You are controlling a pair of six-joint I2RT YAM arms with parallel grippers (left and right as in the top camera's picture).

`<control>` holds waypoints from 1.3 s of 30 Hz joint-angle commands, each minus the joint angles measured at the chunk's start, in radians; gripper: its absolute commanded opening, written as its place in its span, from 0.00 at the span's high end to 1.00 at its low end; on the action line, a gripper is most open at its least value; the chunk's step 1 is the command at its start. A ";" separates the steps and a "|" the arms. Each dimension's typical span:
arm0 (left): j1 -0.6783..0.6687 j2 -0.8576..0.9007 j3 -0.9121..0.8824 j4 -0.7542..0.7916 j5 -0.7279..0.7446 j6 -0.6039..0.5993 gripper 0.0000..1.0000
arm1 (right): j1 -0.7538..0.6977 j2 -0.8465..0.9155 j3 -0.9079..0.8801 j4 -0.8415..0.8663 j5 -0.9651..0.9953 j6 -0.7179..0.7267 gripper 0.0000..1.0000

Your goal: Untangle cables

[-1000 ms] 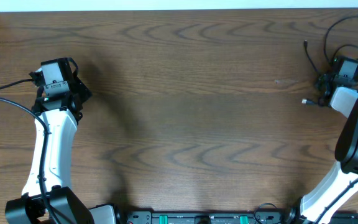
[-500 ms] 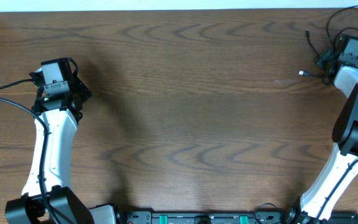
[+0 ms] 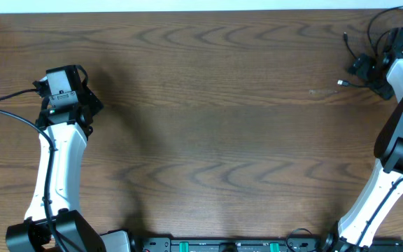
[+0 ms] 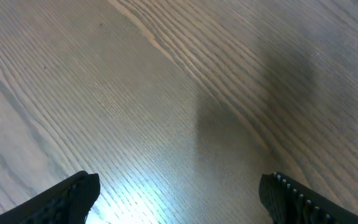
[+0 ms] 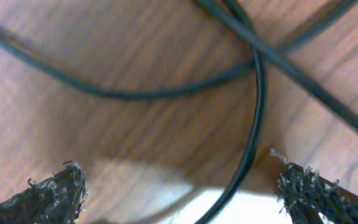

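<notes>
Overhead: the black cable (image 3: 346,36) lies in loose loops at the upper right corner of the tabletop (image 3: 208,105), with a pale plug tip (image 3: 340,82) poking out to the left of the heap. The right fingers (image 3: 362,67) hang right over those loops. The left arm (image 3: 60,147) sits at the far left of the frame, well apart from the cable, so the right arm is plainly the nearer one.

Left wrist: the left fingers (image 4: 73,196) are spread wide with only bare tabletop between them. They grasp nothing, and no cable is in sight.

Right wrist: the right fingers are released too, spread to the lower corners of the frame. Cable strands cross in the upper right. From that crossing one strand runs down between the fingers, nearer the right-hand one and touching neither. Its long axis runs top to bottom, across the line on which the fingers close, so a small lowering and a squeeze would likely catch it.
</notes>
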 commanded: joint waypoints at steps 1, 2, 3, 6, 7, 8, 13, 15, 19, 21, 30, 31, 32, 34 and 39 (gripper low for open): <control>0.005 0.004 0.019 0.002 -0.025 -0.006 0.13 | 0.013 -0.092 -0.025 -0.041 -0.055 -0.034 0.01; 0.005 0.004 0.019 0.002 -0.025 -0.006 0.13 | 0.023 -0.153 -0.025 -0.056 -0.055 -0.050 0.01; 0.005 0.004 0.019 0.002 -0.025 -0.006 0.13 | 0.031 -0.197 -0.025 -0.068 -0.055 -0.050 0.01; 0.005 0.004 0.019 0.002 -0.025 -0.006 0.13 | 0.068 -0.371 -0.025 -0.091 -0.060 -0.049 0.01; 0.005 0.004 0.019 0.002 -0.025 -0.006 0.13 | 0.074 -0.397 -0.025 -0.092 -0.059 -0.049 0.01; 0.005 0.004 0.019 0.002 -0.025 -0.006 0.13 | 0.082 -0.434 -0.025 -0.093 -0.059 -0.049 0.01; 0.005 0.004 0.019 0.002 -0.025 -0.006 0.13 | 0.090 -0.537 -0.025 -0.093 -0.059 -0.049 0.01; 0.005 0.004 0.019 0.002 -0.025 -0.006 0.13 | 0.090 -0.541 -0.025 -0.093 -0.059 -0.049 0.01; 0.005 0.004 0.019 0.002 -0.025 -0.006 0.13 | 0.090 -0.539 -0.026 -0.106 -0.059 -0.049 0.01; 0.005 0.004 0.019 0.002 -0.025 -0.006 0.13 | 0.090 -0.539 -0.026 -0.108 -0.059 -0.049 0.01; 0.005 0.004 0.019 0.002 -0.025 -0.006 0.13 | 0.090 -0.539 -0.026 -0.108 -0.059 -0.049 0.01; 0.005 0.004 0.019 0.002 -0.025 -0.006 0.13 | 0.090 -0.539 -0.026 -0.108 -0.059 -0.049 0.01; 0.005 0.004 0.019 0.002 -0.025 -0.006 0.13 | 0.090 -0.539 -0.026 -0.108 -0.059 -0.049 0.01; 0.005 0.004 0.019 0.002 -0.025 -0.006 0.13 | 0.090 -0.539 -0.026 -0.108 -0.059 -0.049 0.01; 0.005 0.004 0.019 0.002 -0.025 -0.006 0.13 | 0.090 -0.539 -0.026 -0.108 -0.059 -0.049 0.01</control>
